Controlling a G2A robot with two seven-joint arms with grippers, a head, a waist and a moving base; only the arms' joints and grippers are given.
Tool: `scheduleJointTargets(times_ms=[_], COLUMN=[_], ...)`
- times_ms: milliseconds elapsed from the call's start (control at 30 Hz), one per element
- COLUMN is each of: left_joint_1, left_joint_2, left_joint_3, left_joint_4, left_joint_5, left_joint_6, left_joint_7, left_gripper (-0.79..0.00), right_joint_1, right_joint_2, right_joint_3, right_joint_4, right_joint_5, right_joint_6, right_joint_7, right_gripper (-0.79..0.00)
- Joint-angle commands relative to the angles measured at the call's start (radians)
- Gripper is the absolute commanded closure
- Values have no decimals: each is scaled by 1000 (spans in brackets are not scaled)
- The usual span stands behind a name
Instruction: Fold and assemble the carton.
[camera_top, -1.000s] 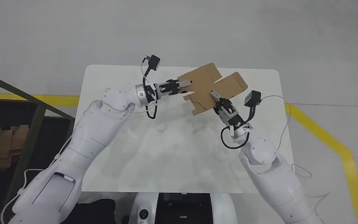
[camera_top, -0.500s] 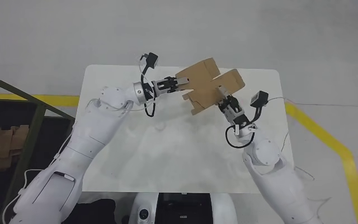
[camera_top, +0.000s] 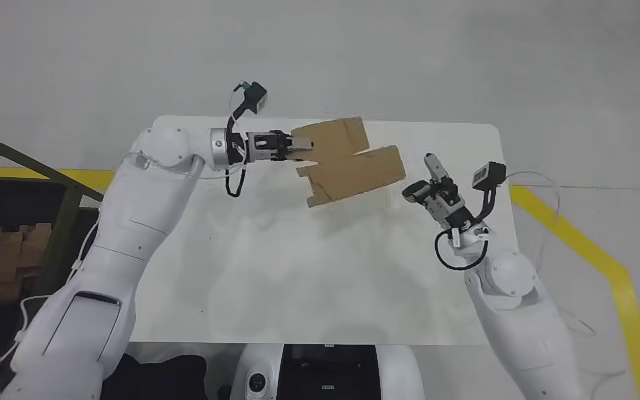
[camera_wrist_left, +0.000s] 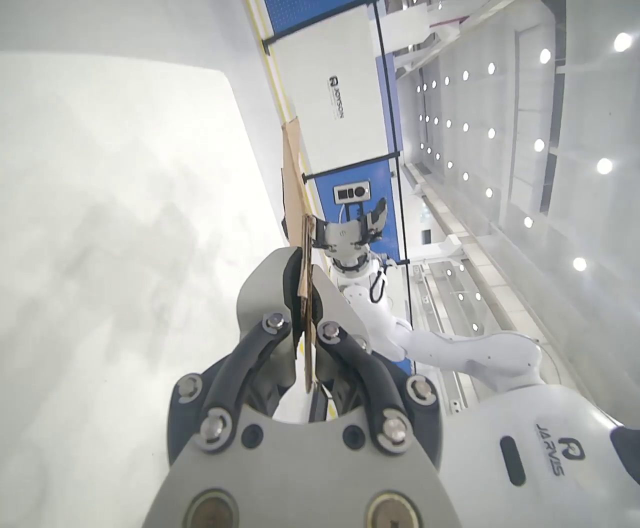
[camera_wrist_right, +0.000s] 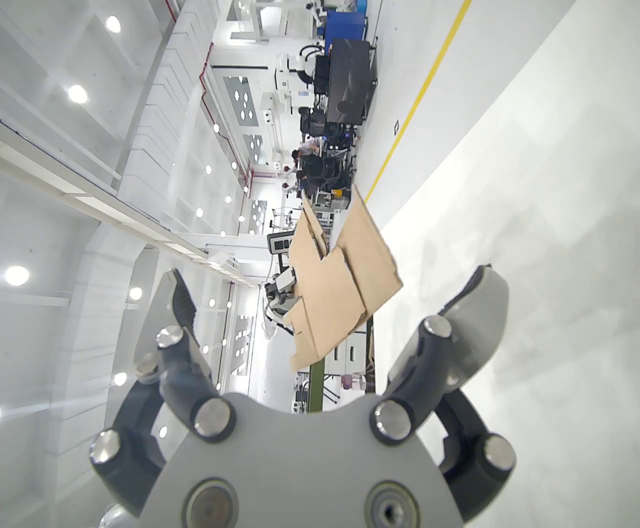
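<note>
**Left gripper holds the carton up; right gripper stands wide open, off it**

Top view: the left gripper (camera_top: 303, 149) is closed on one edge of the carton (camera_top: 350, 165), a brown cardboard blank that is partly unfolded, with stepped flaps. The board runs out from the fingertips, away from the left wrist and toward the right gripper (camera_top: 421, 177). The right gripper sits just past the carton's far end, near it but not touching, with its fingers spread. Both grippers and the carton are over the white table (camera_top: 250, 290), and the carton's shadow falls on the surface beneath it.

Left wrist view: the left gripper (camera_wrist_left: 303, 280) has its two pads pressed against the carton (camera_wrist_left: 292, 165) from both sides. The board is seen edge-on, a thin strip running straight ahead of the fingertips and clear of the table (camera_wrist_left: 125, 200). Beyond the strip's far end the right gripper (camera_wrist_left: 367, 220) faces back with its fingers parted.

Right wrist view: the right gripper (camera_wrist_right: 327, 282) is wide open with nothing between its fingers. The carton (camera_wrist_right: 320, 305) hangs ahead of the fingertips and apart from them, its broad face turned this way and tilted, with notched flaps along its edges. The table (camera_wrist_right: 525, 200) lies off to one side of the gripper.
</note>
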Motion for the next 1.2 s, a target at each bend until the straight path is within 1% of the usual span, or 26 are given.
scheduleJointTargets(times_ms=[0,67,200,233,367,533,700,900,1167], left_joint_1=[-18,-38,-60,-64,-70,-90,-104,-88,-56], left_joint_2=[2,6,5,4,8,24,35,30,18], left_joint_3=[4,8,22,28,77,124,130,140,159], left_joint_4=[23,43,74,79,71,82,121,145,153], left_joint_5=[-19,0,-42,-55,-133,-224,-276,-299,-299], left_joint_6=[20,23,32,32,32,9,-45,-61,-69], left_joint_7=[-116,-181,-310,-321,-321,-321,-321,-318,-285], left_gripper=[0,0,0,0,0,0,0,0,0], right_joint_1=[7,13,30,34,47,53,57,58,83], right_joint_2=[1,3,6,7,11,12,12,17,27], right_joint_3=[6,12,22,24,25,20,16,11,5], right_joint_4=[17,36,77,86,116,143,164,154,152], right_joint_5=[5,12,27,22,12,27,50,34,-41], right_joint_6=[-4,-10,-27,-31,-64,-125,-196,-246,-231], right_joint_7=[43,81,167,187,276,348,411,495,596], right_gripper=[-785,-785,-785,-785,-785,-785,-785,-785,-785])
